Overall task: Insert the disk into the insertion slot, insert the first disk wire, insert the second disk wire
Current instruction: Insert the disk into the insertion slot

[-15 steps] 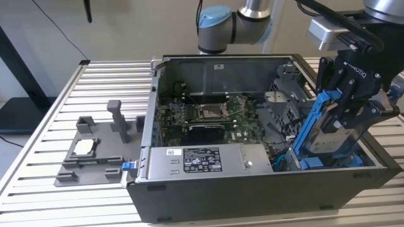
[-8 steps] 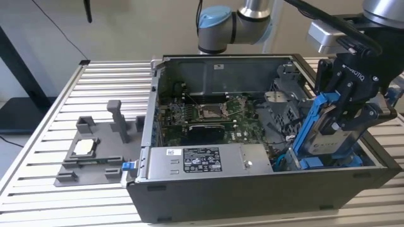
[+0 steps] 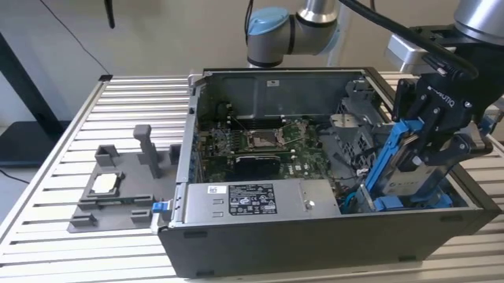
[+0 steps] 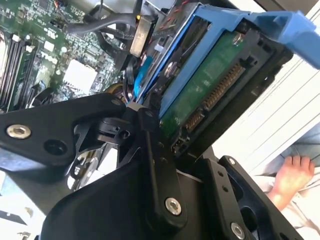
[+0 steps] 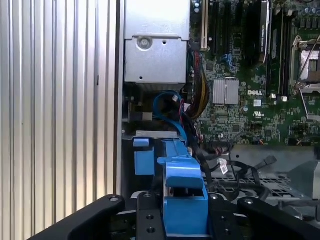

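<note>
- Slatted metal table [image 3: 47, 177] is carrying an open dark case [image 3: 315, 247], with a pale wall showing behind it.
- Gripper [image 3: 431, 144] is clamping the disk [image 3: 409, 171] by its blue carrier [image 5: 185, 200], jaws closed narrow on it.
- Disk is hanging tilted over the case corner at the exterior view's right, with its lower end dipping inside the wall.
- Slot [image 3: 356, 127], the bay in the case corner, is sitting directly beneath the disk; whether the carrier is entering a bay I cannot tell.
- Doing this step well, in my judgement, is meaning squaring the tilted carrier to the bay's rails before pushing, since a skewed frame is likely to be jamming.
- Blue wires [image 5: 167, 102] are looping close to the carrier in the first wrist view; keeping them out of the path is mattering.
- Connector edge of the disk's green board [image 4: 200, 95] is facing the second wrist view, so it is staying reachable for the two wires.
- Power supply [image 3: 299, 203] is wearing a white printed label [image 3: 250, 199]; the motherboard and gripper are also bearing print, which I am leaving unread.
</note>
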You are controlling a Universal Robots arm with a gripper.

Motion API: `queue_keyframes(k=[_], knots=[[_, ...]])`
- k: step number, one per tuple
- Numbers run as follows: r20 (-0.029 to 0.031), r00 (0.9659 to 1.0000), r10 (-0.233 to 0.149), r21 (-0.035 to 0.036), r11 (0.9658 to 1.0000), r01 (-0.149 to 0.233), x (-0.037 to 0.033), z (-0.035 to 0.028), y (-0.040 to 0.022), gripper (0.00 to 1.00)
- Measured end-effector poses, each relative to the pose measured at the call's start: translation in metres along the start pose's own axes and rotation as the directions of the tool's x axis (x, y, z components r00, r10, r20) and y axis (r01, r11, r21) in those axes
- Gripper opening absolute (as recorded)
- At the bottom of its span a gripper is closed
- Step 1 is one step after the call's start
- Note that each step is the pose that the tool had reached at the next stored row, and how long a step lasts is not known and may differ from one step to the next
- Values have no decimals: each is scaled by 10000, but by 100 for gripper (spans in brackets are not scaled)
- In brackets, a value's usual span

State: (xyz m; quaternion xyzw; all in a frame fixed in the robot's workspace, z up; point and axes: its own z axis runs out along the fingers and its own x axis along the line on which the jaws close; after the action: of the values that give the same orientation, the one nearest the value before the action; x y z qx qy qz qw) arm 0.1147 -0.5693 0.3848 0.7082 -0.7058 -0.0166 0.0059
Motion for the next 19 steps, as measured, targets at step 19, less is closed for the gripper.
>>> queue_keyframes(k=[19], knots=[[323,9995,-13,-16,10000,14,1,24,-34,40]])
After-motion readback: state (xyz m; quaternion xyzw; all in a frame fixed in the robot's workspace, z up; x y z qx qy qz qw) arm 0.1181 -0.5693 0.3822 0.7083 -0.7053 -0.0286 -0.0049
